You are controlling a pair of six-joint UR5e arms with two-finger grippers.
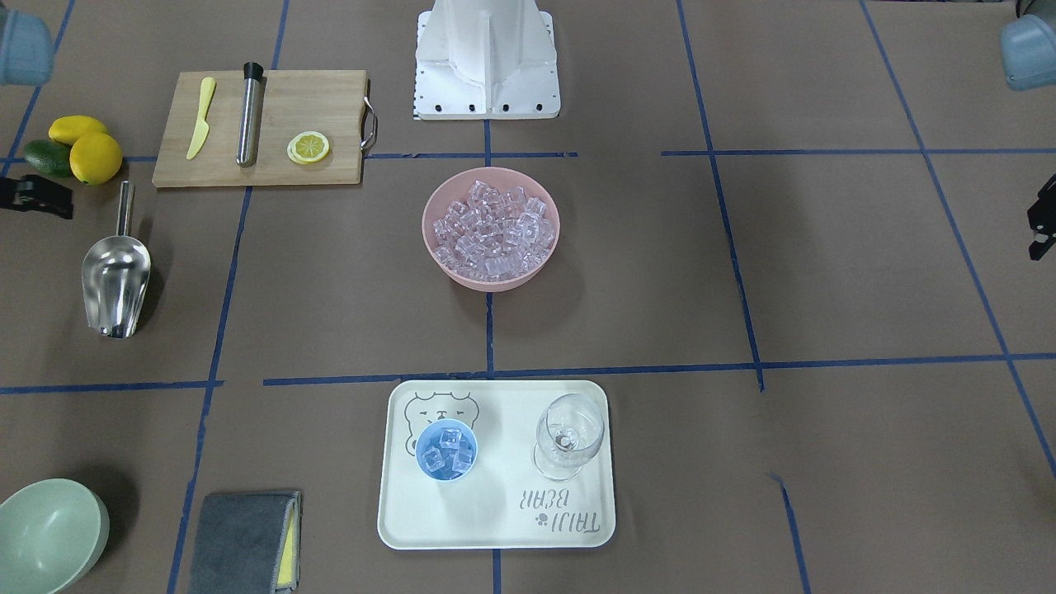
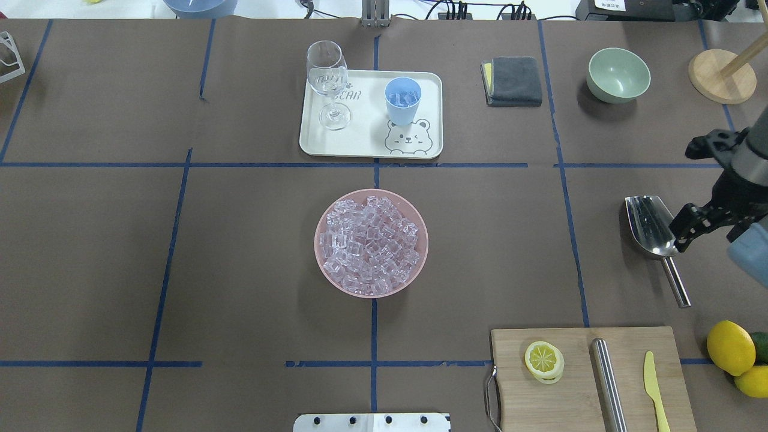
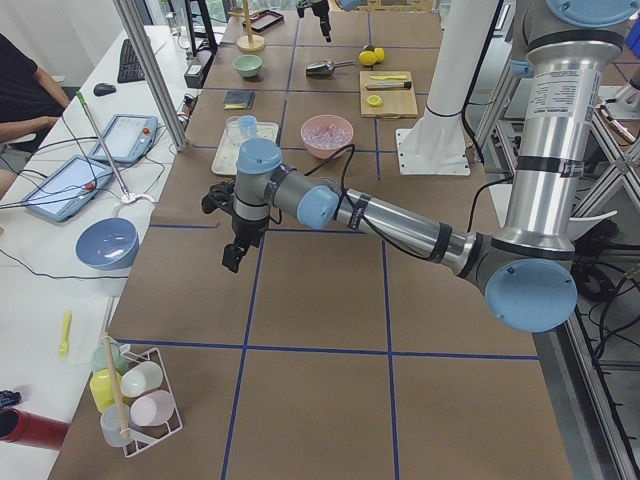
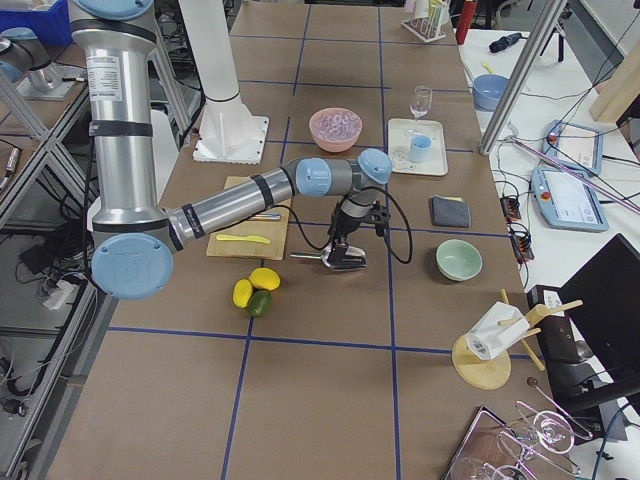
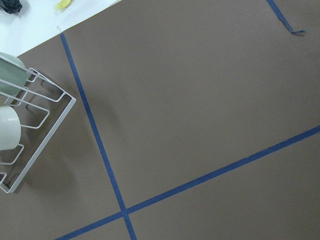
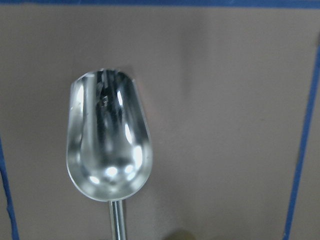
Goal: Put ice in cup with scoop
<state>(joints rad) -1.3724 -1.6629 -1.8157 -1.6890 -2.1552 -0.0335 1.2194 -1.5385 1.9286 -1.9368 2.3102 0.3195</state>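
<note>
1. Steel is what the right jaws (image 2: 685, 197) are hanging over: the scoop (image 2: 651, 228) is lying flat on the table (image 2: 240, 270) directly beneath them, empty, with nothing touching it.
2. Its long axis is running from the open mouth, which is pointing away from the robot, back to the thin handle, which is pointing toward the robot. In the right wrist view the handle is running off the bottom edge.
3. The right jaws are looking spread apart and are holding nothing. The left jaws (image 3: 233, 260) are hanging over bare table far off at the other end, and they are open. The right arm is plainly the nearer one.
4. The cup (image 1: 445, 450) is standing on a tray (image 1: 495, 511) beside a wine glass (image 1: 569, 437), well off to the left of the right jaws and farther out from the robot. It is already holding several cubes. Most of the ice (image 1: 492, 227) is sitting heaped in a pink bowl (image 1: 495, 282), also well to their left.
5. If another load is wanted, I judge the move is depending on coming straight down and closing across the handle, crosswise to it.
6. The table is lying flat under brown paper with blue tape lines, and the polished rod is resting low against it, so a pinch is probably risking a slip. A cutting board (image 2: 570, 408) and lemons (image 2: 730, 347) are lying near the handle's end but apart from it.
</note>
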